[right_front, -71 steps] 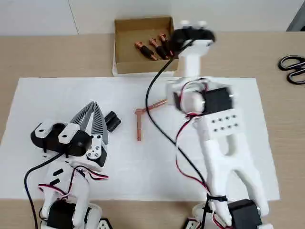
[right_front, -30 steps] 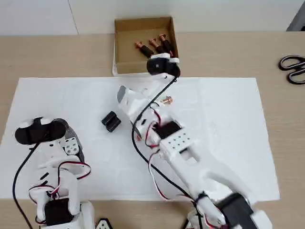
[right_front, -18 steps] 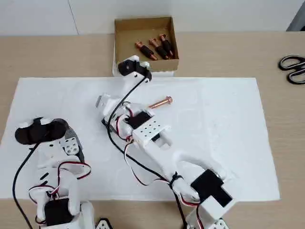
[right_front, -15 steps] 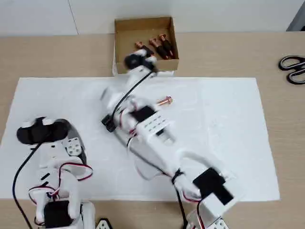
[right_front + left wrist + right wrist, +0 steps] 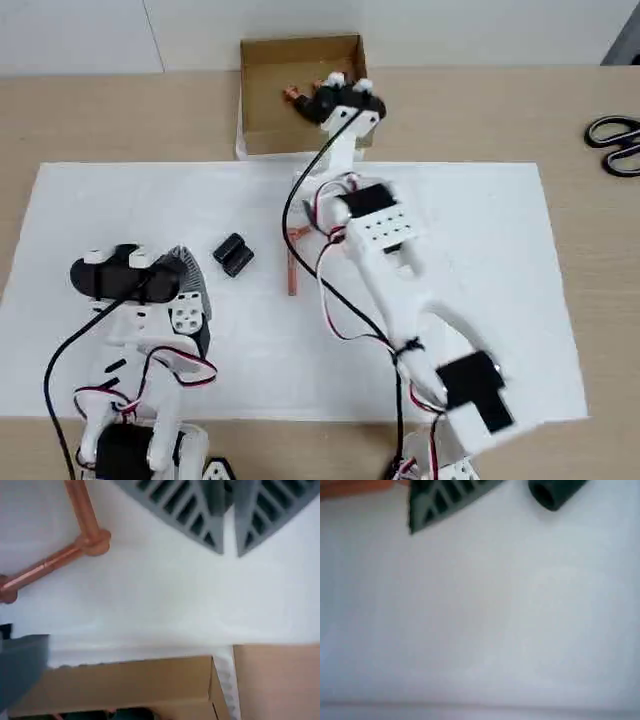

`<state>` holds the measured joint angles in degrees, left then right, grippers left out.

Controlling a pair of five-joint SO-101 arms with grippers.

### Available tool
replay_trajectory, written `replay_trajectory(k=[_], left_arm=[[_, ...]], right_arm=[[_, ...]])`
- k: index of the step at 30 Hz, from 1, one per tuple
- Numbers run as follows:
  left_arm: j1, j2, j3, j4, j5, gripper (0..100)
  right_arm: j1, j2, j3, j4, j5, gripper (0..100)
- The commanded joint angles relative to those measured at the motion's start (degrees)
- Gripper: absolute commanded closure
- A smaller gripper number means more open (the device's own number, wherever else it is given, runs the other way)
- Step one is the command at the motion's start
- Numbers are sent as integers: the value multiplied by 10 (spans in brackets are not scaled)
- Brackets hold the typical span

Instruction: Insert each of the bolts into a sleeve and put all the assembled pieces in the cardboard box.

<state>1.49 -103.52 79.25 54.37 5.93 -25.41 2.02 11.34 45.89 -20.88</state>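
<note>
The right arm has swung a long way. 2.4 s ago its wrist was just right of the box at upper centre. It then swept to picture-left toward the sleeves, and it is now back with its wrist over the box's lower-right corner. The two sleeves lie together left of centre on the paper, much where they were, so the sweep seems to have picked up nothing. The right wrist view shows one grey finger with a sleeve apart from it. Whether that hand is wide or narrow cannot be told.

The left gripper was spread wide beside the sleeves 2.4 s ago. It drew back to the lower left and has since come forward a little. Its fingers are now nearly together, with a thin gap and nothing in it, and it sits just lower-left of the sleeves.

One bolt lies running top to bottom at centre, unmoved. The second bolt lies with its tip at the first one's head, forming an L. Finished pieces lie in the box beside the wrist. Judged from this, two bolts and two sleeves are still loose and no new assembly has begun.
</note>
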Motion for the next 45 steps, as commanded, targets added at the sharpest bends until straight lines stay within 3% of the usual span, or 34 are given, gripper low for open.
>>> replay_trajectory(k=[1, 3, 8, 16, 24, 31, 40, 45], left_arm=[[2, -3, 7, -28, -28, 994], [3, -3, 9, -32, -29, 994], [4, -3, -28, -18, -28, 994], [4, 59, -215, 75, -16, 994], [2, 315, -354, 92, 55, 994], [4, 602, -434, 98, 59, 994], [24, 898, -698, 357, 60, 994], [20, 1004, -800, 431, 58, 994]], right_arm=[[5, -55, -27, 65, 132, 863], [7, -65, -27, 116, 175, 863], [36, -70, -27, 208, 180, 864], [102, -67, -12, 218, 180, 864], [101, -67, 22, 218, 180, 863], [100, -71, 22, 222, 180, 864], [100, -68, 22, 222, 180, 864], [100, -67, 22, 222, 180, 864]])
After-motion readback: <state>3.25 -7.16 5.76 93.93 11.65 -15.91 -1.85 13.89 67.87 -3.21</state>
